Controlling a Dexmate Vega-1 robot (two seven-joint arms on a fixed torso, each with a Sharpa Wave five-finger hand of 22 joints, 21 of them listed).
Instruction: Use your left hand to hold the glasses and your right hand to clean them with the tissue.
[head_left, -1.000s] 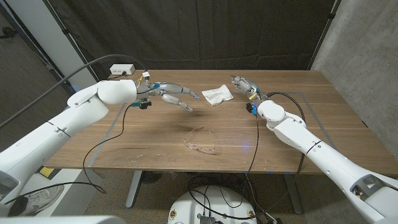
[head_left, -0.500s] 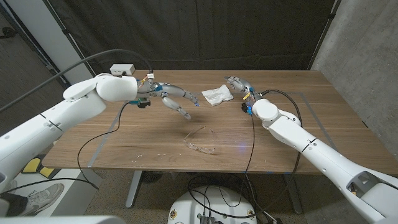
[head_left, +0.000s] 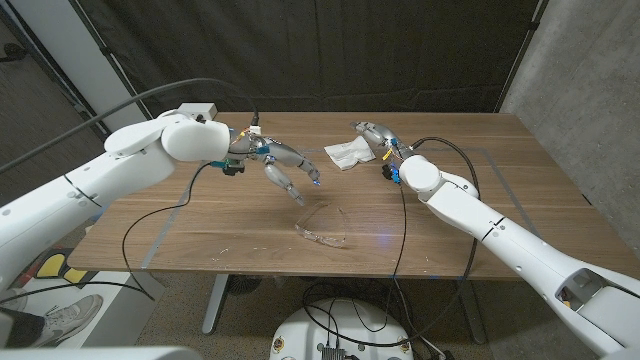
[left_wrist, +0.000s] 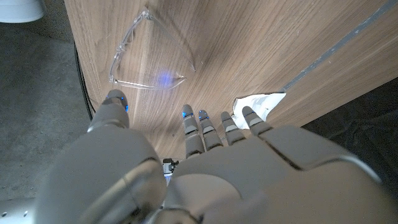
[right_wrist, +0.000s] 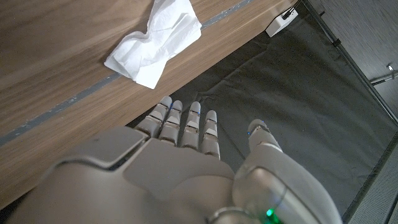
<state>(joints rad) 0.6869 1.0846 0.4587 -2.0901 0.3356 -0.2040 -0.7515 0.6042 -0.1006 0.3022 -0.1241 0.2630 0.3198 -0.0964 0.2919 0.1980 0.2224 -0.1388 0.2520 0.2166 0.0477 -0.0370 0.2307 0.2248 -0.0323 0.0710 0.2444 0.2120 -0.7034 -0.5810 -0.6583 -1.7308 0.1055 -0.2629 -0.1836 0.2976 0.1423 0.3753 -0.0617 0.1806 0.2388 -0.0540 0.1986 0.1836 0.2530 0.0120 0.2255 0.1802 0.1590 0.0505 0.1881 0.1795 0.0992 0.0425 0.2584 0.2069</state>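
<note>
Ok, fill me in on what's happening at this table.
A two-armed robot is setting up to clean glasses. The clear glasses lie untouched near the table's front edge. The left hand hovers open above and behind them. The right hand is open beside the crumpled tissue at the back, not holding it yet.

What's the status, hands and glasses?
Left hand open above glasses. Right hand open beside tissue. Glasses on table, untouched. Nothing in the way.
</note>
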